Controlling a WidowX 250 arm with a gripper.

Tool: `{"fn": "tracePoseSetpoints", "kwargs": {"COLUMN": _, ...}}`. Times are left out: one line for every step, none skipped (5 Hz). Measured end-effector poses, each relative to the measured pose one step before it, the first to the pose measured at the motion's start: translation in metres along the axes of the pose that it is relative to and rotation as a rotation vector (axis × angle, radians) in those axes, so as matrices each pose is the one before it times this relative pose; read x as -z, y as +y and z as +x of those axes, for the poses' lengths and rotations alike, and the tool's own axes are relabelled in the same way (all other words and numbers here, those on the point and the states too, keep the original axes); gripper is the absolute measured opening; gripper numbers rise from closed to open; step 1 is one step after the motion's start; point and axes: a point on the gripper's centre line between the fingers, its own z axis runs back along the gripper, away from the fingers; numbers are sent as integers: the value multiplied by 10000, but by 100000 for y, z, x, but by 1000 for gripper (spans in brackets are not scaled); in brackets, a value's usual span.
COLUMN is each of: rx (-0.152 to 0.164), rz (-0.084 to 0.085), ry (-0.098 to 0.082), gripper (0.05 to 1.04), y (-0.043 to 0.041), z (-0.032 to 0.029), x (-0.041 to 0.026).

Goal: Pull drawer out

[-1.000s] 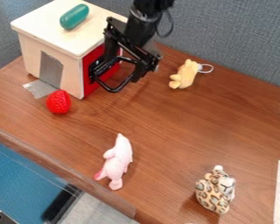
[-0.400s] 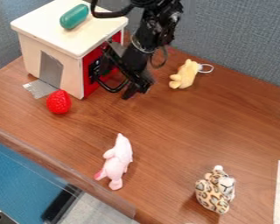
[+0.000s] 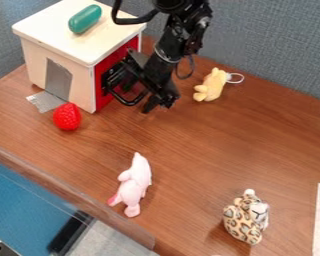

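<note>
Camera view: brown table [image 3: 196, 150] beside grey partition [image 3: 269, 45]; whether the hand [image 3: 158, 104] is wide or narrow, I cannot tell.

Strawberry [image 3: 67, 116] (red), plush toys [image 3: 245, 218]

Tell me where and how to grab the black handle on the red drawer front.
Best gripped, I'd judge, on the outer bar of the black handle, coming down from above and in front. It juts out from the red drawer front as a thin loop, so the bar should be easy to straddle.
</note>
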Motion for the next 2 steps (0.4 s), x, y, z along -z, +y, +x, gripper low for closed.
{"fn": "tracePoseSetpoints", "kwargs": {"rx": 189, "rz": -155, "ry": 52, "gripper": 361, "y": -651, "z": -258, "x": 93}}
{"fn": "tracePoseSetpoints", "kwargs": {"rx": 182, "rz": -90, "ry": -137, "gripper": 169, "y": -939, "z": -48, "x": -255}}
